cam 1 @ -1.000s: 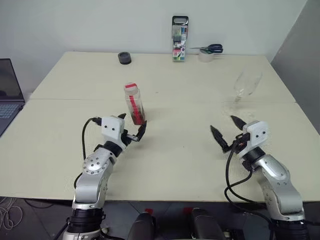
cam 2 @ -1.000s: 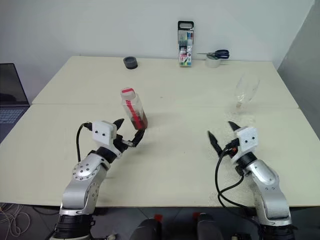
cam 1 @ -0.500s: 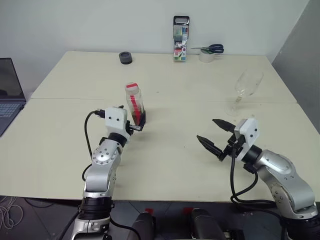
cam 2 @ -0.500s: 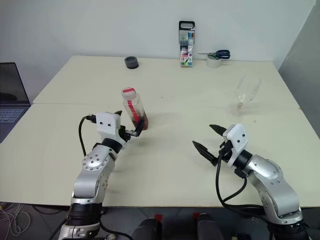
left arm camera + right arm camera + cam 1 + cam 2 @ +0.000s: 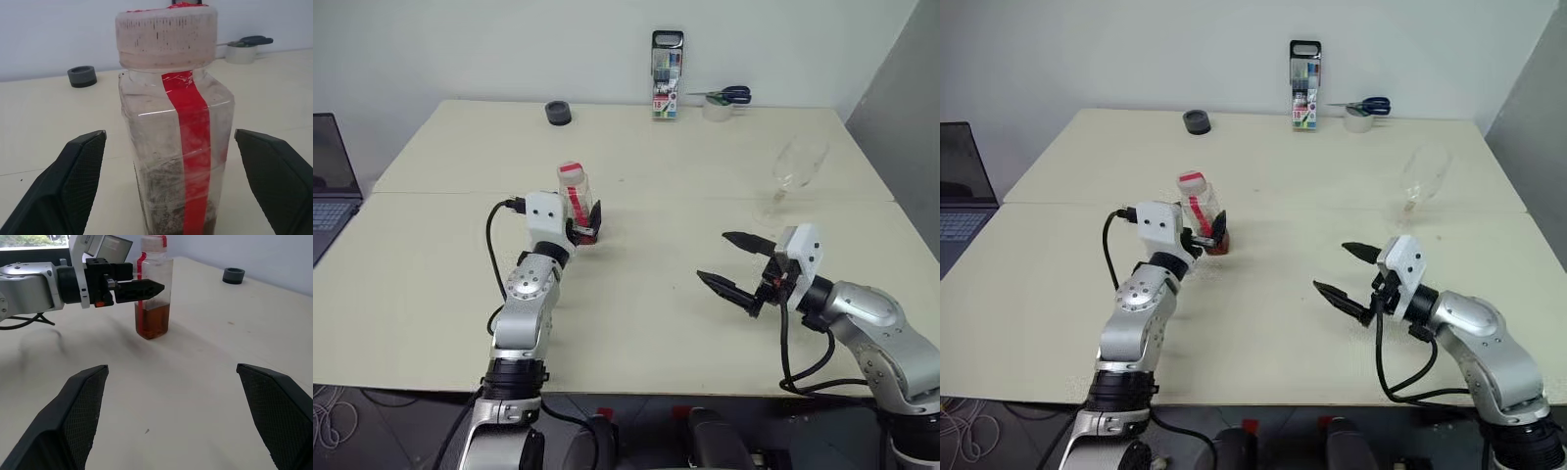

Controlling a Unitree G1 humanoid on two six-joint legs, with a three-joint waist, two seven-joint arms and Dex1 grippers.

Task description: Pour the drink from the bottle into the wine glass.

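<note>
Left wrist view: bottle (image 5: 176, 127) is standing dead centre between wide-apart jaws, cap up, uncaught.

Upright and squarish, the bottle is sitting left of the worktop's (image 5: 636, 323) middle, well in from the near edge, its long axis vertical and its whitish cap on; the drink (image 5: 152, 320) is filling only the lower part. The left gripper (image 5: 579, 223) is pointing level at it, one finger on either side of the body, neither touching, so the coming squeeze looks like a straight sideways close on the flat walls. The right gripper (image 5: 736, 264) is hovering over the right half of the worktop, jaws spread wide and empty, aimed across towards the bottle but well apart from it. The wine glass (image 5: 790, 176) is standing near the right edge, beyond the right gripper, far from the bottle.
</note>
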